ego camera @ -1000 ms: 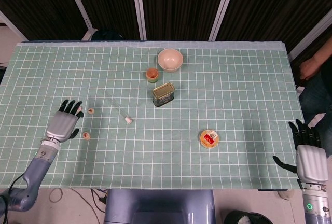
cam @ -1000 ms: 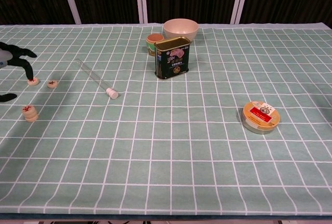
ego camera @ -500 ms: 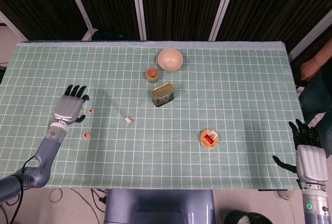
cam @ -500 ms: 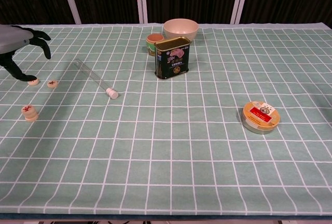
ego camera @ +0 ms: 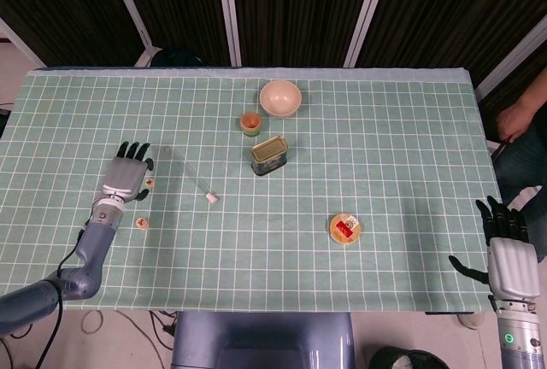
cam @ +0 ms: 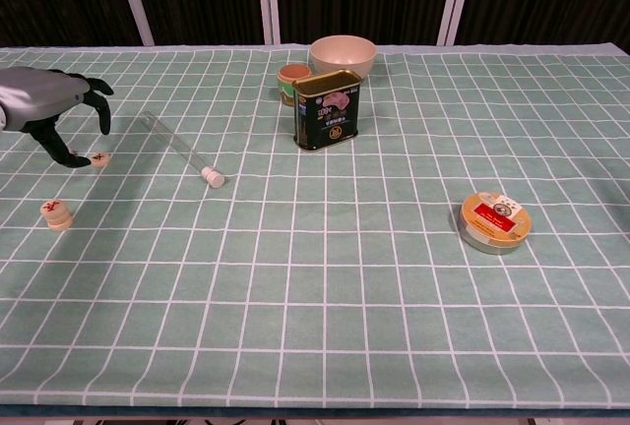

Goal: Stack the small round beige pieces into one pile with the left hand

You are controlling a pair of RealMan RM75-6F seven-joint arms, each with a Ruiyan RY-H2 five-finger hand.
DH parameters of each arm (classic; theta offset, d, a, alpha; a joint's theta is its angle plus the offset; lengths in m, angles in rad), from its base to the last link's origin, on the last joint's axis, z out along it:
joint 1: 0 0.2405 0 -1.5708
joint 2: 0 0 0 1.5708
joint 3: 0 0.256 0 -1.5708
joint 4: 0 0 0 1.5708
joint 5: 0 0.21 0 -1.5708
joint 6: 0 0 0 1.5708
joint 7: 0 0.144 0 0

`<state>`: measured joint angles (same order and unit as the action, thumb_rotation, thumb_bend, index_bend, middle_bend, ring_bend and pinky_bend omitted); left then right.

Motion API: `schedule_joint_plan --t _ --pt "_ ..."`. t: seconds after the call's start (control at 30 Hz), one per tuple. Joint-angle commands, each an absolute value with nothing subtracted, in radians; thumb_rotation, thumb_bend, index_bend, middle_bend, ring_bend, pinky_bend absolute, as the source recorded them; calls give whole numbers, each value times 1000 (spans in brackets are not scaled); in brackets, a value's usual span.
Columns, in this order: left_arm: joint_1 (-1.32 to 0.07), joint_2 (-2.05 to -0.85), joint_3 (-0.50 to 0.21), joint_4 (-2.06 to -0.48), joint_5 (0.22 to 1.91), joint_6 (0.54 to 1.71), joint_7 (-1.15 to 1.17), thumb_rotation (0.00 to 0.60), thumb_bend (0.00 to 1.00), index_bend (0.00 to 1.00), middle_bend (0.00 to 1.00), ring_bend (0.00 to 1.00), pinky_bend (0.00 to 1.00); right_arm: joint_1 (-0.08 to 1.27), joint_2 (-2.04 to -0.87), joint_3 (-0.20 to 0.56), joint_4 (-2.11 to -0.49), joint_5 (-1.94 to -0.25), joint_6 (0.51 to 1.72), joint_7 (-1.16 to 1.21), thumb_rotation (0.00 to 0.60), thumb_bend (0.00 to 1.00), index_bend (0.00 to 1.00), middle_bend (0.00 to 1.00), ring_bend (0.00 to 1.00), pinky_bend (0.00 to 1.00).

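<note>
Green checked cloth [cam: 394, 277]: left robot hand [cam: 49, 108] over flat-lying beige piece [cam: 100, 159].

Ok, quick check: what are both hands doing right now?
Left hand: over the loose beige piece, fingers curled; grip cannot be told.
Right hand: open, holding nothing.

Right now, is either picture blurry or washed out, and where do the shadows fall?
Head view: sharp, evenly lit, no glare on the tablecloth. Chest view: also sharp; the left hand casts a soft shadow on the cloth below it, and the green tin shows a slight sheen.
</note>
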<state>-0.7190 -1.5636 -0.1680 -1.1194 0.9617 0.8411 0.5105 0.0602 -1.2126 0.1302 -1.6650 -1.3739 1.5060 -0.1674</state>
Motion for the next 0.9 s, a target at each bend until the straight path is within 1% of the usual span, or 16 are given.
schedule_joint_plan --t 0.03,0.43,0.57,0.9 --pt "-721 -1579 -161 -1095 961 841 511 600 239 399 49 0 0 60 -1213 131 -1665 -1372 1505 -166 600 233 79 13 31 0" --pt "-721 -1635 -144 -1003 1001 838 461 600 257 420 63 0 0 61 -1212 132 -1669 -1364 1500 -162 600 232 79 13 31 0" --pt "-721 -1644 -142 -991 1015 840 448 600 277 433 73 0 0 62 -1211 132 -1669 -1363 1500 -163 600 233 80 13 31 0" --pt "-722 -1660 -139 -976 1026 841 452 600 281 461 84 0 0 62 -1211 133 -1671 -1360 1499 -163 600 233 81 13 31 0"
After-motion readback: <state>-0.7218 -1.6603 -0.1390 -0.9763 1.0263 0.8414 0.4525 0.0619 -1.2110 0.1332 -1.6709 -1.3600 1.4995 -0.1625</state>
